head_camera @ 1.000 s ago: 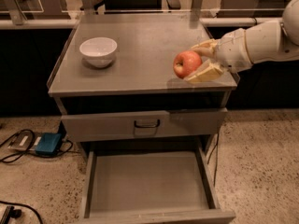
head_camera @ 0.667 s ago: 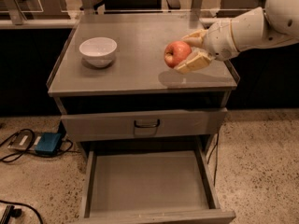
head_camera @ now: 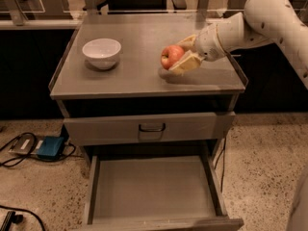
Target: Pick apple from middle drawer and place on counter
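Observation:
The red-orange apple (head_camera: pixel 170 56) is held between the pale fingers of my gripper (head_camera: pixel 179 56), which is shut on it. It hangs just above the right middle of the grey counter (head_camera: pixel 139 71), with its shadow under it. My white arm (head_camera: pixel 255 23) reaches in from the upper right. The middle drawer (head_camera: pixel 153 186) is pulled open below, its bare grey floor empty.
A white bowl (head_camera: pixel 101 52) stands on the counter's left side. The closed grey drawer front with a dark loop handle (head_camera: pixel 151 127) sits under the counter. A blue box with cables (head_camera: pixel 48 147) lies on the speckled floor at the left.
My gripper has carried the apple leftward and further over the counter, from near its right front edge to the right middle, a little lower.

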You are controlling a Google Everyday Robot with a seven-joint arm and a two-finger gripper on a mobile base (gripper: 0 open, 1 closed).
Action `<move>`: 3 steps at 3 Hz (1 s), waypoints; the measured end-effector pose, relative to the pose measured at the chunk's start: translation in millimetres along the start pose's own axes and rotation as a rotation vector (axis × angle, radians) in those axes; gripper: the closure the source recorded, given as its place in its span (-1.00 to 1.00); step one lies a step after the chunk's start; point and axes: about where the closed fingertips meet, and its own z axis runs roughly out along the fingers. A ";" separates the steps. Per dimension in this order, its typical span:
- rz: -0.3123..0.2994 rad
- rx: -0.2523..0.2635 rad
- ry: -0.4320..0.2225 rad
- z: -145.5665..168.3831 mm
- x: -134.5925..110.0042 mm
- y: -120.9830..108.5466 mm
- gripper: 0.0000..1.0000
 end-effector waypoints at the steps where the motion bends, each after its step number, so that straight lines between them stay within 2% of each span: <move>1: 0.050 -0.011 0.006 17.4 19.7 -10.3 0.96; 2: 0.050 -0.011 0.006 17.4 19.7 -10.3 0.51; 3: 0.050 -0.011 0.006 17.4 19.7 -10.2 -0.11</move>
